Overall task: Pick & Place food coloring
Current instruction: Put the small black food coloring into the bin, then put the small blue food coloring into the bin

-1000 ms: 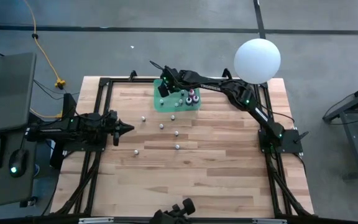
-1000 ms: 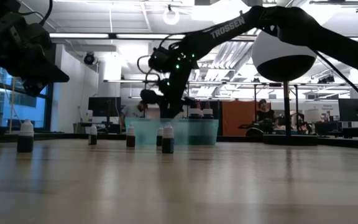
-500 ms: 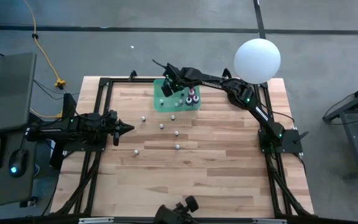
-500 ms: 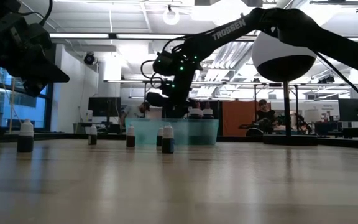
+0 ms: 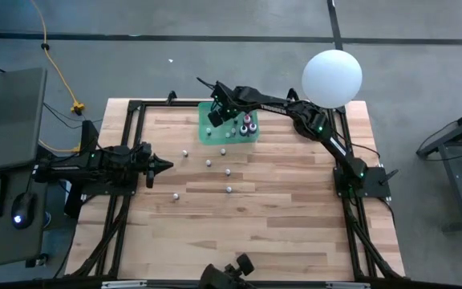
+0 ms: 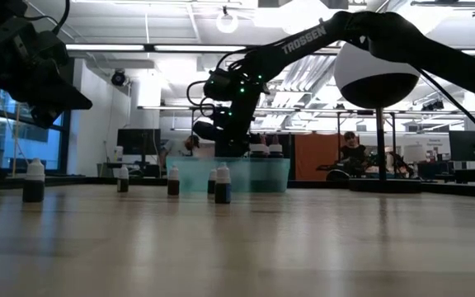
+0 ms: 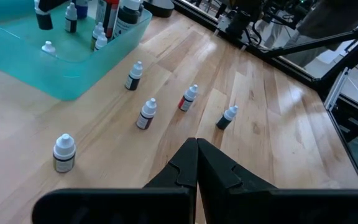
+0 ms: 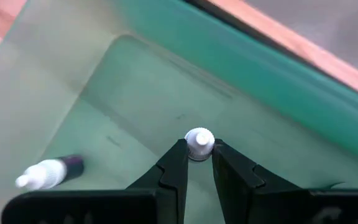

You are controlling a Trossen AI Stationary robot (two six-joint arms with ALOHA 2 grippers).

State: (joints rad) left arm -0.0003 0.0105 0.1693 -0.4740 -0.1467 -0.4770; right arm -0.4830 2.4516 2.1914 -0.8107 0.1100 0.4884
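Observation:
The green translucent tray (image 5: pixel 212 136) stands at the table's far middle. My right gripper (image 8: pixel 199 154) reaches down into its left part and is shut on a small food coloring bottle (image 8: pixel 199 142), of which only the white cap shows. Another bottle (image 8: pixel 45 173) stands upright on the tray floor. More bottles (image 5: pixel 248 124) stand upright in the tray's right part. Several food coloring bottles (image 5: pixel 208 162) stand loose on the wood, seen closer in the left wrist view (image 7: pixel 146 114). My left gripper (image 5: pixel 165 166) waits shut at the table's left side. My right gripper has the bottle's white cap (image 8: pixel 199 135) pinched between its two fingertips (image 8: pixel 178 155). The fingers come slanting down from above, and the bottle stands upright under them. Cap and fingers hide the bottle's body, so I cannot tell whether its base stands on the tray floor.
A big white globe lamp (image 5: pixel 332 77) stands on a pole near the table's far right corner, beyond the right arm. A black frame (image 5: pixel 135 108) runs around the table's edges. The near half of the wooden top (image 5: pixel 247 233) is bare.
My right gripper has turned a little at the wrist above the tray's left part and stays in much the same place. The loose bottles on the table have not moved.

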